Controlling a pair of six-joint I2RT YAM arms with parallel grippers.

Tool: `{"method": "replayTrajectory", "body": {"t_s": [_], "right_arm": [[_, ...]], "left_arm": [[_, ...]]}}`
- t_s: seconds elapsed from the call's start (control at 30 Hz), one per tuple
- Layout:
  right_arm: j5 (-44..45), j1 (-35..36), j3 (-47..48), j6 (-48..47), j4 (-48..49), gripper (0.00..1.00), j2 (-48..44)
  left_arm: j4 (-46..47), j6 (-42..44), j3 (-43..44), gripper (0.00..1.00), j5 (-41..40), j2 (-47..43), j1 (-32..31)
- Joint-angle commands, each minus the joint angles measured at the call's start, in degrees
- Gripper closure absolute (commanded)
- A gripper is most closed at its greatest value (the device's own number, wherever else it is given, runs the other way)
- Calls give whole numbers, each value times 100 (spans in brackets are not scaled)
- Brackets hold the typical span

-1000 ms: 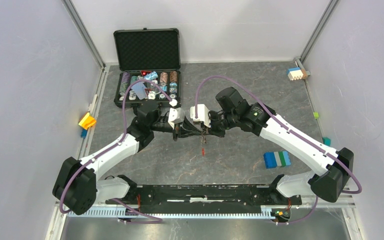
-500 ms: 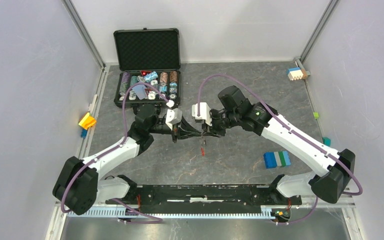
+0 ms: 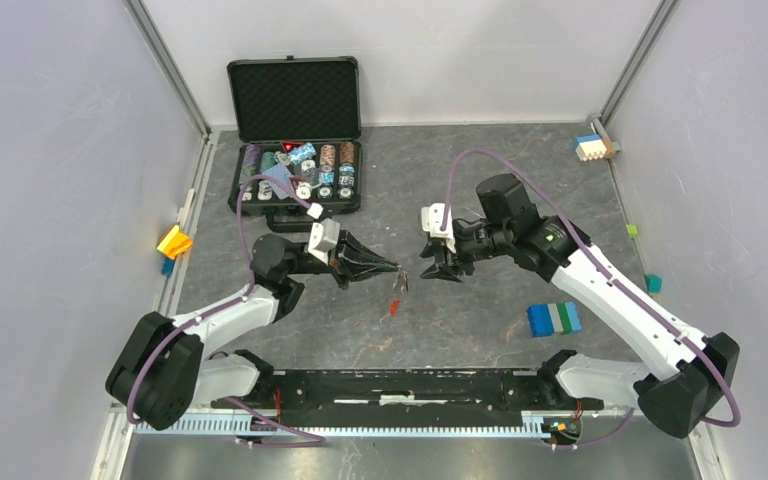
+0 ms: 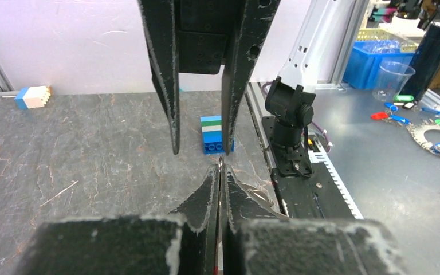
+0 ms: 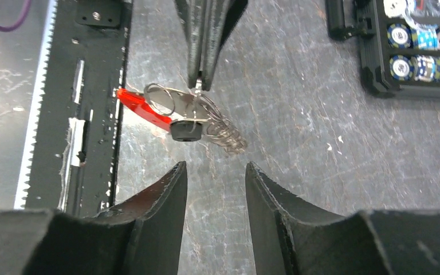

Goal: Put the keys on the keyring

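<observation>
Now your left gripper (image 3: 396,268) pinches the keyring (image 5: 149,106) tight, the key (image 5: 184,130) hanging with it; your right gripper (image 5: 215,167) stands open, just apart.

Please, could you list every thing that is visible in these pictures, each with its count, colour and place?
keyring: one, silvery chain with red tag, hanging from the left fingers over the table's middle.
key: one, black head, against the keyring.
case: one, black, open, far left of the table.
chips: many, mixed colours, in the case.
stacked block: one, blue, green and white, near right.
corner block: one, blue, white and brown, far right corner.
yellow block: one, left edge.
small blocks: two, green, teal, right edge.
table: one, dark grey.
left fingers: two, black, shut on the keyring.
right fingers: two, black, open, apart from the keyring.
</observation>
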Motion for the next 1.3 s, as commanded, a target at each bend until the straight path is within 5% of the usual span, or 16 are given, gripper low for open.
{"method": "replayTrajectory", "body": {"t_s": [0.0,1.0,1.27], "right_arm": [[-993,-66,-82,-190,291,53,-241],[-1460,-206,561,-231,575,56,205],[-1227,-247,419,-15,788,76,48]], "left_arm": [[1201,-860,-129,98,-553,-12,13],[2387,-1858,784,98,-1084,394,-110],[2383,-1819,683,98,-1092,434,-112]]}}
